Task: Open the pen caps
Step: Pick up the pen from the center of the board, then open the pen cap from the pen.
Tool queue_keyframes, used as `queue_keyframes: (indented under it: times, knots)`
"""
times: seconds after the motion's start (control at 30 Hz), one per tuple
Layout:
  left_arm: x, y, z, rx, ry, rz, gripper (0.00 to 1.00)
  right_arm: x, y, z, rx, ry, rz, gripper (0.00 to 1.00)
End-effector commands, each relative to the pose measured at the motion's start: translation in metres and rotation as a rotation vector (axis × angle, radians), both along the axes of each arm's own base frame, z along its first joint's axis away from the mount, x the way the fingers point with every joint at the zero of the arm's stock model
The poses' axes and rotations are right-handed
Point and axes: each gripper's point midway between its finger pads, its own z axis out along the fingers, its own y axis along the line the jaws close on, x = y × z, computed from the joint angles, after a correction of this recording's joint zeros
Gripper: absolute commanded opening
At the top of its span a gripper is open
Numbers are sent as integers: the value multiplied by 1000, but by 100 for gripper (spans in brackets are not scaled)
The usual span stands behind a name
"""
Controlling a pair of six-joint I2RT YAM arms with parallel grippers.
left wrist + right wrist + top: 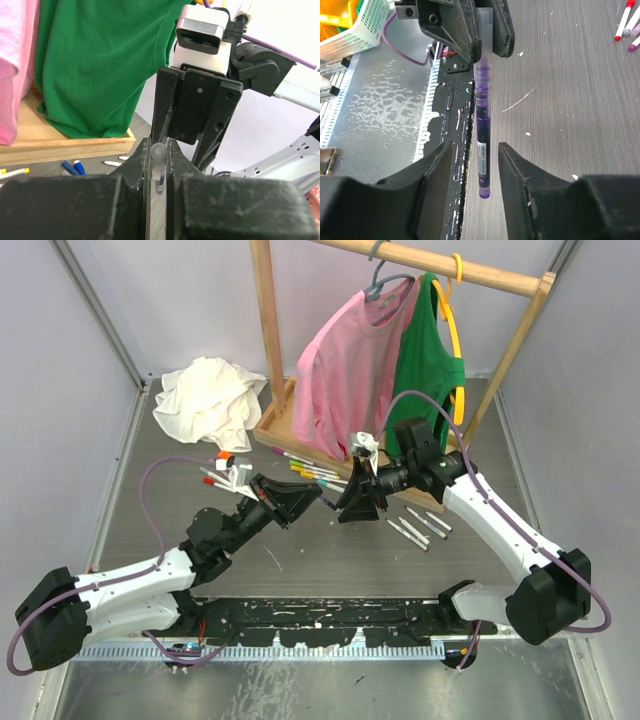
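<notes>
Nearest the lens: right gripper [475,150], released, its two fingers standing apart on either side of the barrel and not visibly touching it.
Held item: purple pen [482,120], up off the table [570,100], stretched between the two grippers.
Grip: left gripper [158,147], clenched on the pen's translucent end [158,151], pinching it from both sides.
Tabletop: loose pens [312,472] with coloured tips lie clustered just beside the wooden rack base [270,430]; a few grey pens [420,525] lie near the right forearm.
Rack: pink shirt [345,370] and green shirt [430,365] hang side by side.
Far left: white cloth [210,400], crumpled.
</notes>
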Motion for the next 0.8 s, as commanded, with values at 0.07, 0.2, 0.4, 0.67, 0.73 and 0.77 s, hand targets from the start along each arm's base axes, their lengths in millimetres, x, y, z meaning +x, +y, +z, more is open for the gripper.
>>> queue_keyframes:
  times: [0.07, 0.2, 0.4, 0.67, 0.73, 0.77]
  knots:
    - [-1, -1, 27, -79, -68, -20, 0, 8, 8, 0, 9, -16, -27, 51]
    - [1, -2, 25, -87, -67, -21, 0, 6, 15, -7, -14, -11, -27, 52]
    - [6, -2, 24, -89, -64, -18, 0, 11, 22, -15, -55, -2, -58, 31]
    - [37, 43, 67, -124, -138, 130, 0, 9, 23, -24, -70, 20, -37, 1]
    - [50, 60, 88, -126, -181, 201, 0, 6, 26, -29, -81, 44, -13, 1]
    - [56, 68, 99, -135, -204, 235, 0, 4, 28, -33, -87, 54, -3, 1]
